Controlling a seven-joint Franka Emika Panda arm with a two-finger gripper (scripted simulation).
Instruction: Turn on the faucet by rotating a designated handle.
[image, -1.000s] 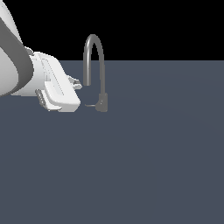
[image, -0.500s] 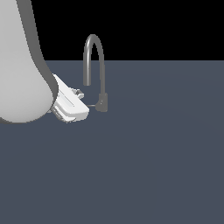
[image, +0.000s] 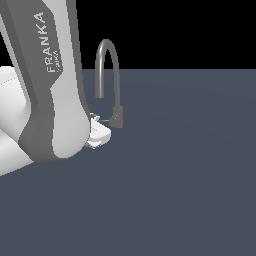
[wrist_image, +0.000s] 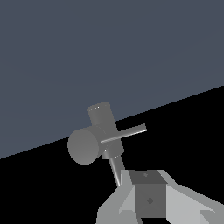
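Arm (image: 50, 90) hides most of fingers (image: 98, 134); fingers' spread unclear; handle (image: 104, 121) thin beside faucet (image: 109, 75) base.

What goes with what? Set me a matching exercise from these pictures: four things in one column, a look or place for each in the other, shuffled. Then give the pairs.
Things:
1. faucet
2. handle
3. robot arm
4. ground surface

Descriptions:
A. white and grey, lettered FRANKA
B. thin rod sticking sideways from the base, toward the exterior view's left
C. flat, dark blue-grey
D. grey, with a tall arched spout

Pairs: 1-D, 2-B, 3-A, 4-C
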